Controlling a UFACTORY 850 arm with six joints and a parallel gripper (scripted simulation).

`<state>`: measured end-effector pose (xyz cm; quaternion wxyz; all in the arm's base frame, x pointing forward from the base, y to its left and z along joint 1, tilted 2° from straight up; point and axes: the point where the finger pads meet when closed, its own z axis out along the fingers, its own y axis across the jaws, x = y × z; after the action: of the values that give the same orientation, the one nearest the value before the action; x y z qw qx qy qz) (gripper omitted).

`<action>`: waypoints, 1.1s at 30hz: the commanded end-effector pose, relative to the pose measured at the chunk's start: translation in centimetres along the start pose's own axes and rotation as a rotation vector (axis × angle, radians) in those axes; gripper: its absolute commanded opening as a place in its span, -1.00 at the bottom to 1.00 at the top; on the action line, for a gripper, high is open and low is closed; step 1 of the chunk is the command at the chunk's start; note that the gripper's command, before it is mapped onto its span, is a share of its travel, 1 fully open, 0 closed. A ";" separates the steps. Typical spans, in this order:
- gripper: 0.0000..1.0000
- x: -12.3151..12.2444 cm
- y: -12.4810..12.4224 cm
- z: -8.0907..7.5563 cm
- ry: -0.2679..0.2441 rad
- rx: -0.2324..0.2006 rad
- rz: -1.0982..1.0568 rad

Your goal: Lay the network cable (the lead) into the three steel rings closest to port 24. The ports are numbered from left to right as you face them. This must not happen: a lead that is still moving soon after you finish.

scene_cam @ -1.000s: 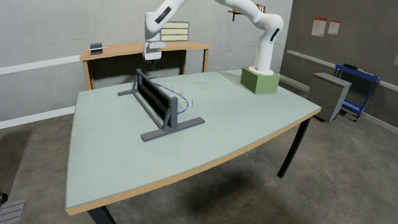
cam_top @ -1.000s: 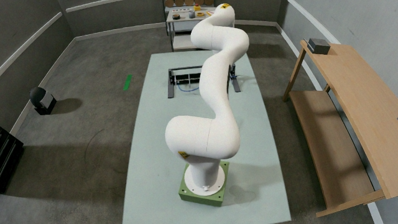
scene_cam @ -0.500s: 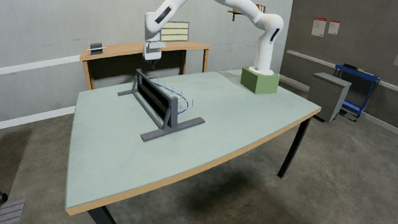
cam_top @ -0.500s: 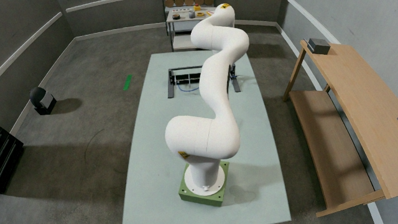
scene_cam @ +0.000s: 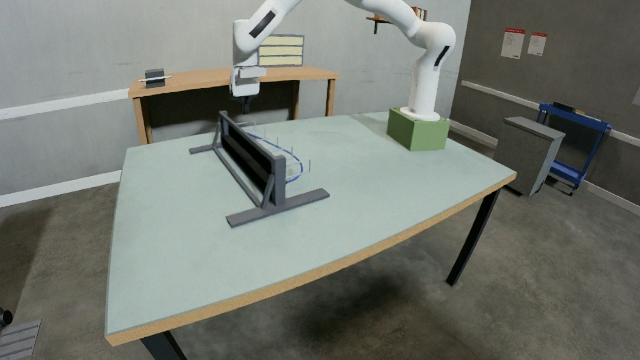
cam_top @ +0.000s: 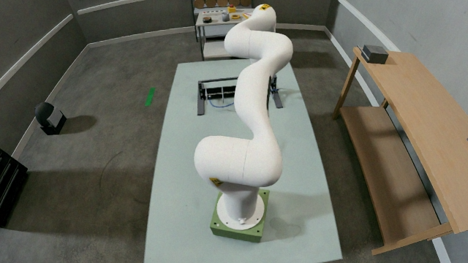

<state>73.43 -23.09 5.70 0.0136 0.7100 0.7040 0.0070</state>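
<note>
The dark patch-panel rack (scene_cam: 252, 159) stands on the table, and it also shows in the top view (cam_top: 219, 91). The blue network cable (scene_cam: 295, 162) lies in a loop along the rack's arm side, past several thin steel rings (scene_cam: 292, 150). In the top view a slack bow of the cable (cam_top: 221, 106) hangs in front of the rack. My gripper (scene_cam: 245, 106) hangs a little above the rack's far end. It is shut, with nothing visible between the fingers. In the top view the arm hides the gripper.
The arm's green base block (scene_cam: 417, 129) sits at the table's far corner. A wooden side table (scene_cam: 225, 77) stands behind the rack. A grey cabinet (scene_cam: 530, 152) and a blue cart (scene_cam: 575, 142) stand to the right.
</note>
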 end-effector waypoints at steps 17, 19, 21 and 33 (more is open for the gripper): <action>-1.00 0.0 0.1 -0.2 -0.001 -0.003 0.000; -1.00 0.0 0.1 -0.2 -0.001 -0.003 0.000; -1.00 0.0 0.1 -0.2 -0.001 -0.003 0.000; -1.00 0.0 0.1 -0.2 -0.001 -0.003 0.000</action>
<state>73.43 -23.09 5.70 0.0136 0.7100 0.7040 0.0070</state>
